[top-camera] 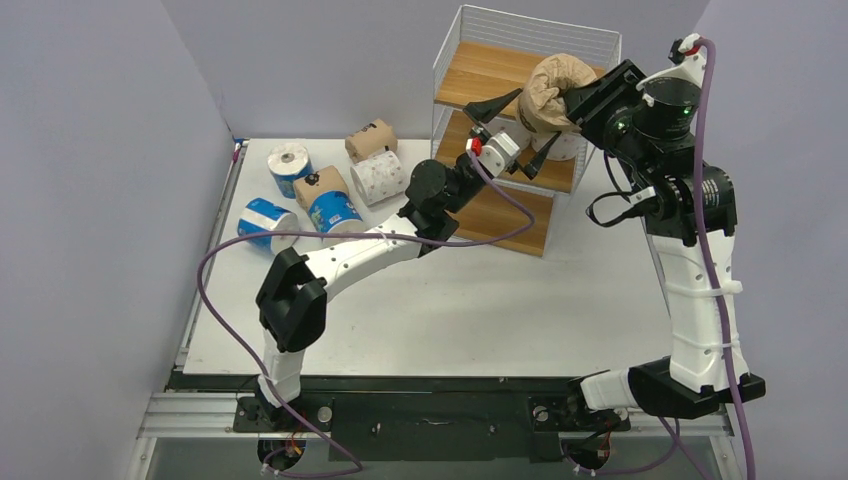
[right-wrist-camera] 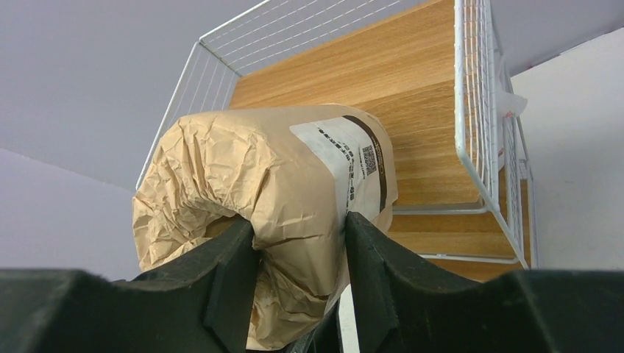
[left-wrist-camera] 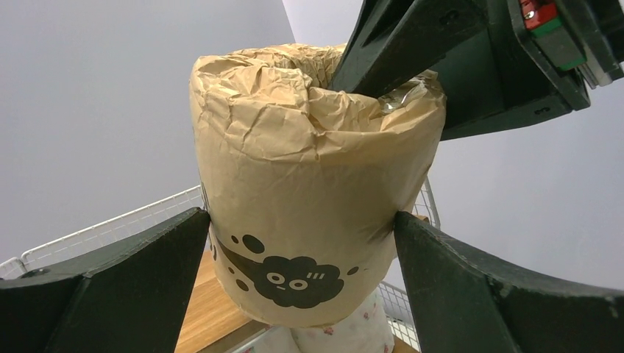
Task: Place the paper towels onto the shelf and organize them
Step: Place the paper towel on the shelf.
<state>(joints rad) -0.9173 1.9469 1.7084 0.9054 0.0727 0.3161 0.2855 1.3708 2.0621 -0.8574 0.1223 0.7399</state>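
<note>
Above the tabletop's far edge, one paper towel roll hangs at the shelf while six wait to be shelved.

Near the white tabletop's (top-camera: 450,310) far-left corner lie six short wrapped rolls (top-camera: 335,211): three blue-and-white, two brown, one white with pinkish dots. Most of the job looks undone. To their right, the left gripper (top-camera: 525,122) is spread wide, its fingers (left-wrist-camera: 132,272) flanking a brown crinkled-paper roll with a black cloud mark (left-wrist-camera: 309,169); contact cannot be judged. That roll is held up at the front of the top board of the three-tier white wire shelf with wooden boards (top-camera: 500,62), not yet set down. Two white pink-dotted rolls sit on a lower tier beneath. Rightmost, the right gripper (right-wrist-camera: 298,243) pinches the brown roll's wall, one finger in its hollow end.
</note>
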